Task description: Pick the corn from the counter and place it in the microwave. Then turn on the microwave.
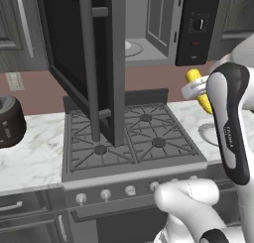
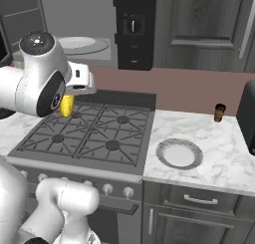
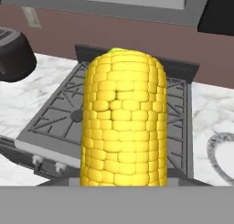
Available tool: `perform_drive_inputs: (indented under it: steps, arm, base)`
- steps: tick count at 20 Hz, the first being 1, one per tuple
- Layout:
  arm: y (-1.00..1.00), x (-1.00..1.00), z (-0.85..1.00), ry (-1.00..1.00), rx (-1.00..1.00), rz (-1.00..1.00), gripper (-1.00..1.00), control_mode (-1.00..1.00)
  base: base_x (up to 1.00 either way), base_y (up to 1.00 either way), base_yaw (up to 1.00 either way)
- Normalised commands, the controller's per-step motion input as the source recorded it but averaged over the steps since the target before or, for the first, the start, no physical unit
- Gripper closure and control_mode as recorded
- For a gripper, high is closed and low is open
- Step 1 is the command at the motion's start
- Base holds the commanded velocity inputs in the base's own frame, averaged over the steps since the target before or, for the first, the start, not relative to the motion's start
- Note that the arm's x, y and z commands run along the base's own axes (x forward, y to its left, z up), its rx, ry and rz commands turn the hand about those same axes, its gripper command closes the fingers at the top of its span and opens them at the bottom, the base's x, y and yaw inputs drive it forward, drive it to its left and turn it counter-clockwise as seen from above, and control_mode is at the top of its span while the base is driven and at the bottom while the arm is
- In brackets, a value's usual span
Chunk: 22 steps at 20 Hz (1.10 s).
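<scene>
Left base view: microwave [image 1: 163, 29] hangs above the stove [image 1: 131, 138], its door [image 1: 94, 63] swung wide open toward the camera, grey inside showing w/ a round plate. The corn [image 1: 197, 88] is in the air at right, above the stove's right edge, under the microwave's control panel. It is partly hidden by the arm. The pincer [image 1: 194, 91] is clenched on the corn.

Right base view: corn [image 2: 67, 104] hangs below the hand, over the stove's back-left burner. Its long axis runs roughly vertical here. White marble counter [image 2: 219, 158] at right carries a plate [image 2: 179, 153] and a small brown bottle [image 2: 219, 112].

Hand view: corn [image 3: 123, 122] stands close up, long axis pointing away from the hand toward the stove's back edge.

Judgement: step 1 is half done; the cob is lifted, being carried. Next move calls for raising it to the opening and reaching inside, clear of the open door, before letting go.
</scene>
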Motion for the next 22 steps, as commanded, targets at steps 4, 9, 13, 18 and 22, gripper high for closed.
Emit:
perform_drive_inputs:
  steps: [4, 9, 13, 18, 22]
  arm:
    - [0.47, -0.06, 0.71, -0.09, 0.0, 0.11, 1.0, -1.0]
    - [0.55, 0.0, 0.64, -0.08, 0.0, 0.05, 1.0, -1.0]
    - [0.38, 0.01, 0.44, -0.11, 0.0, 0.03, 1.0, -1.0]
    - [0.25, 0.0, 0.28, -0.11, 0.0, 0.02, 1.0, -1.0]
    - [0.02, 0.08, 0.02, -0.05, 0.0, 0.04, 1.0, -1.0]
  base:
    - [0.0, 0.0, 0.0]
    - [0.0, 0.0, 0.0]
    - [0.0, 0.0, 0.0]
    - [0.0, 0.0, 0.0]
    - [0.0, 0.0, 0.0]
